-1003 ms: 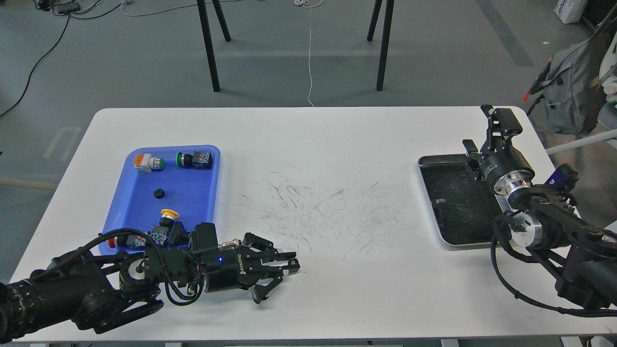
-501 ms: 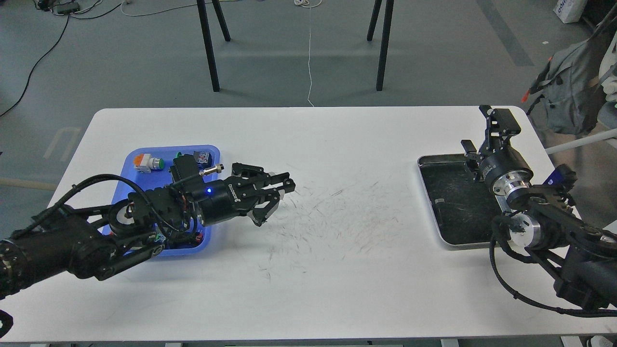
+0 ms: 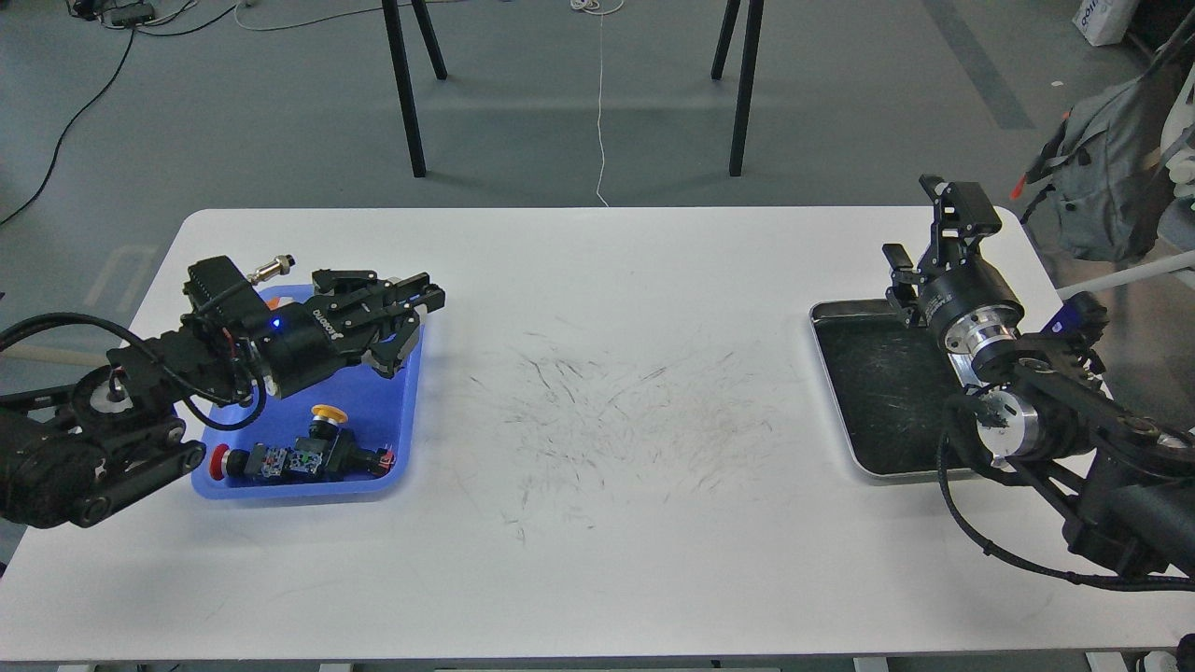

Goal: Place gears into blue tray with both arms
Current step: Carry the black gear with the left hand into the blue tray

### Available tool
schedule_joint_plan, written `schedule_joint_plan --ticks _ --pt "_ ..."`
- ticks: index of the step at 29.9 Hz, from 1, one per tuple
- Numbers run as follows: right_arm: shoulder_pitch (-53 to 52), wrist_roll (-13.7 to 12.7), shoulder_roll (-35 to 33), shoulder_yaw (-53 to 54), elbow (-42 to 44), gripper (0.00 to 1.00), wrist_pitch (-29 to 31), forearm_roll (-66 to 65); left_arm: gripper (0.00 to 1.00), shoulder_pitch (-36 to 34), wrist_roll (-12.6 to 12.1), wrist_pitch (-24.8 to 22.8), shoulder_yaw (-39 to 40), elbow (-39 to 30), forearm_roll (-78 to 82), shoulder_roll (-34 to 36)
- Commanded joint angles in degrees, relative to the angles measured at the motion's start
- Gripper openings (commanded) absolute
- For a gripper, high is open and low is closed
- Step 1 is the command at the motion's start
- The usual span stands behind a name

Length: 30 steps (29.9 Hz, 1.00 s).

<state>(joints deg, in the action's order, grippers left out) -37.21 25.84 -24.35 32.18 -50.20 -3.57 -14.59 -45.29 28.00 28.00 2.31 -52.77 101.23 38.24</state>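
The blue tray [image 3: 378,411] lies at the table's left. My left gripper [image 3: 428,297] hovers over its far right corner, fingers together and pointing right. I cannot make out anything tiny between the fingertips. No gears show; my left arm covers the middle and far part of the tray. My right gripper [image 3: 934,238] stands at the far right above the back edge of the steel tray [image 3: 887,392]. Its two fingers are apart with nothing between them.
Push-button switches lie in the blue tray's near end: one with a yellow cap [image 3: 329,413], one with a red cap [image 3: 220,460]. The steel tray's dark bottom is scratched. The white table [image 3: 616,411] has black scuff marks at its centre. Chair legs stand beyond the far edge.
My left arm swung from the table's front, up and left, until its gripper hung over the blue tray's far corner. The right gripper shifted slightly up and left.
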Motion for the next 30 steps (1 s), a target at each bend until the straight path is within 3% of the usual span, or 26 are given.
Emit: schedule_joint_plan --ticks 1,4,30 --pt "-0.2 0.0 0.3 0.0 -0.5 0.97 -0.1 0.0 0.11 2.6 0.0 0.0 -0.2 3.0 -0.9 -0.4" --pt "-0.8 0.0 0.3 0.0 -0.6 0.97 0.0 0.0 0.11 3.5 0.0 0.0 -0.3 6.3 -1.0 -0.8" --pt "-0.9 0.1 0.2 0.0 -2.6 0.97 -0.7 -0.9 0.17 6.9 0.0 0.0 -0.4 11.0 -1.7 -3.5"
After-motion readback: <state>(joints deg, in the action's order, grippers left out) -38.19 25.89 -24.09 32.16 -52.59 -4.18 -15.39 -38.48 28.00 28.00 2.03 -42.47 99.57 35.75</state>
